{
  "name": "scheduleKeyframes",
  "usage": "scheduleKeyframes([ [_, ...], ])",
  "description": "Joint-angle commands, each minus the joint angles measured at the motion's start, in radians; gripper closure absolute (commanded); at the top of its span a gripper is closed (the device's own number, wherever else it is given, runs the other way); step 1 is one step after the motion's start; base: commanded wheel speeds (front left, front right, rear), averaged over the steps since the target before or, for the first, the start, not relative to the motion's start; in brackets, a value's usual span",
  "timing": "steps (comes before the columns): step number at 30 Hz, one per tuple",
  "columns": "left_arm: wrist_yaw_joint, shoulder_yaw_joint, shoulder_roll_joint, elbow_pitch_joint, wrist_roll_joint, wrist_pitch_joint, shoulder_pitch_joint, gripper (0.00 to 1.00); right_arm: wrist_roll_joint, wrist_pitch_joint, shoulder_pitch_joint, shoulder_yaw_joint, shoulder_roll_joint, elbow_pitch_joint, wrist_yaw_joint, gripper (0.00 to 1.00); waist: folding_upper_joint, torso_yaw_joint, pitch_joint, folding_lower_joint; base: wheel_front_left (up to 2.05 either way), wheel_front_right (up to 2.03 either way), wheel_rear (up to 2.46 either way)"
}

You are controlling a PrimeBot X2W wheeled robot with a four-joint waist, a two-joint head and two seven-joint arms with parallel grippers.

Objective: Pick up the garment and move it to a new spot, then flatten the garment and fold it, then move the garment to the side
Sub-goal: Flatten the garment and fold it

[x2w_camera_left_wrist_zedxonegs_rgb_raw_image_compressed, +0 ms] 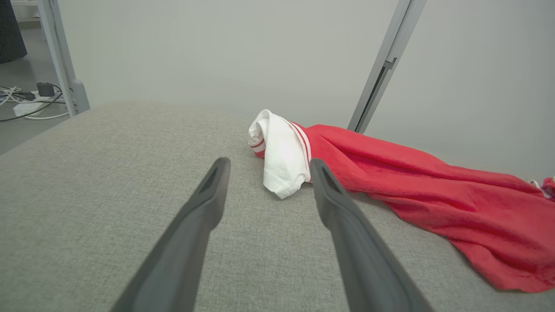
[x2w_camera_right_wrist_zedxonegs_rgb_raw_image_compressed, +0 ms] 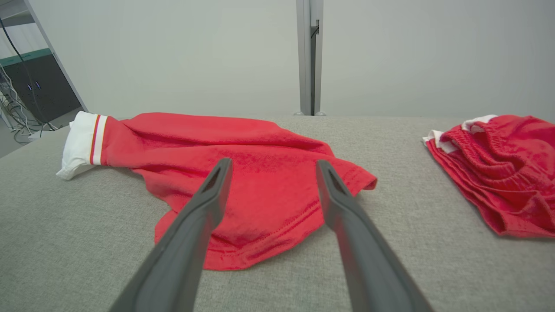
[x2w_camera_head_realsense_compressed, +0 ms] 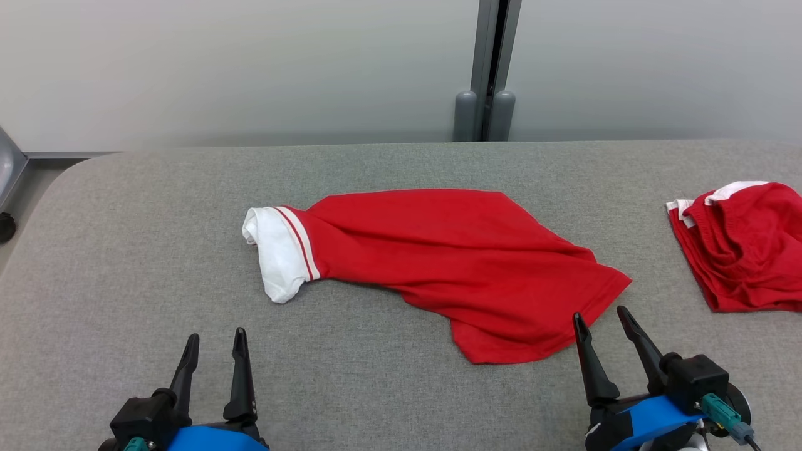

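You had the red knit garment (x2w_camera_head_realsense_compressed: 451,250) lying rumpled near the middle of the grey, woven-fabric worktop (x2w_camera_head_realsense_compressed: 125,263). Its long axis ran left to right, with the white, red-striped cuff (x2w_camera_head_realsense_compressed: 279,254) pointing left and the stitched hem to the right. Your left hand (x2w_camera_head_realsense_compressed: 217,333) sat open and empty, short of the cuff. Your right hand (x2w_camera_head_realsense_compressed: 599,312) was open too, its tips just beside the hem. A second red garment (x2w_camera_head_realsense_compressed: 745,244) lay bunched at the far right.

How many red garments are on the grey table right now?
2. The white-cuffed garment lies rumpled in the middle; the second garment sits bunched at the robot's right, partly cut off by the frame edge.
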Motion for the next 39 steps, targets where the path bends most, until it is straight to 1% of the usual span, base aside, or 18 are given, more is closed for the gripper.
scheduleKeyframes([
  [1,-0.002,0.008,0.0,0.001,0.008,-0.005,-0.014,0.0,-0.001,-0.005,-0.009,-0.001,-0.001,0.003,0.0,0.0,-0.0001,0.001,0.001,0.0,0.0,0.0,0.0],
  [6,-0.011,0.012,-0.008,0.004,0.016,-0.005,-0.021,0.0,-0.01,-0.005,-0.018,0.016,-0.001,0.002,0.0,0.0,-0.0001,0.006,0.012,0.0,0.0,0.0,0.0],
  [9,-0.016,0.013,-0.012,0.004,0.02,-0.005,-0.03,0.0,-0.041,0.002,-0.034,0.055,-0.001,0.004,0.0,0.0,-0.0001,0.014,0.028,0.0,0.0,0.0,0.0],
  [10,-0.018,0.013,-0.014,0.004,0.021,-0.005,-0.033,0.0,-0.055,0.011,-0.039,0.076,-0.001,0.01,0.0,0.0,-0.0001,0.017,0.034,0.0,0.0,0.0,0.0],
  [12,-0.021,0.014,-0.02,0.006,0.026,-0.005,-0.039,0.0,-0.132,0.038,-0.054,0.124,-0.001,0.031,0.0,0.0,-0.0001,0.025,0.047,0.0,0.0,0.0,0.0],
  [17,-0.03,0.016,-0.033,0.017,0.034,-0.005,-0.057,0.0,-0.203,0.096,-0.098,0.201,-0.003,0.119,0.0,0.0,-0.0001,0.06,0.076,0.0,0.0,0.0,0.0],
  [20,-0.035,0.023,-0.044,0.022,0.04,-0.005,-0.061,0.0,-0.223,0.12,-0.126,0.212,-0.003,0.175,0.0,0.0,-0.0001,0.081,0.088,0.0,0.0,0.0,0.0],
  [26,-0.044,0.042,-0.06,0.026,0.054,-0.005,-0.066,0.0,-0.24,0.178,-0.176,0.199,-0.003,0.268,0.0,0.0,-0.0001,0.108,0.101,0.0,0.0,0.0,0.0],
  [27,-0.046,0.044,-0.062,0.027,0.055,-0.005,-0.067,0.0,-0.244,0.186,-0.182,0.198,-0.003,0.281,0.0,0.15,-0.0001,0.11,0.102,0.0,0.0,0.0,0.0],
  [28,-0.047,0.046,-0.064,0.028,0.058,-0.005,-0.069,0.0,-0.246,0.192,-0.187,0.196,-0.003,0.294,0.0,0.51,-0.0001,0.111,0.104,0.0,0.0,0.0,0.0],
  [30,-0.049,0.051,-0.07,0.029,0.063,-0.005,-0.07,0.0,-0.244,0.196,-0.198,0.196,-0.003,0.309,0.0,0.69,-0.0001,0.112,0.106,0.0,0.0,0.0,0.0],
  [31,-0.051,0.055,-0.072,0.029,0.064,-0.005,-0.07,0.0,-0.239,0.194,-0.203,0.199,-0.003,0.312,0.0,0.87,-0.0001,0.11,0.107,0.0,0.0,0.0,0.0],
  [32,-0.053,0.06,-0.074,0.029,0.065,-0.005,-0.069,0.0,-0.238,0.193,-0.205,0.203,-0.003,0.312,0.0,1.0,-0.0001,0.106,0.107,0.0,0.0,0.0,0.0],
  [36,-0.058,0.071,-0.079,0.034,0.075,-0.005,-0.065,0.0,-0.237,0.163,-0.195,0.208,-0.003,0.274,0.0,1.0,-0.0001,0.079,0.103,0.0,0.0,0.0,0.0],
  [39,-0.063,0.077,-0.082,0.038,0.081,-0.005,-0.059,0.0,-0.232,0.146,-0.161,0.196,-0.003,0.204,0.0,1.0,-0.0001,0.048,0.091,0.0,0.0,0.0,0.0],
])
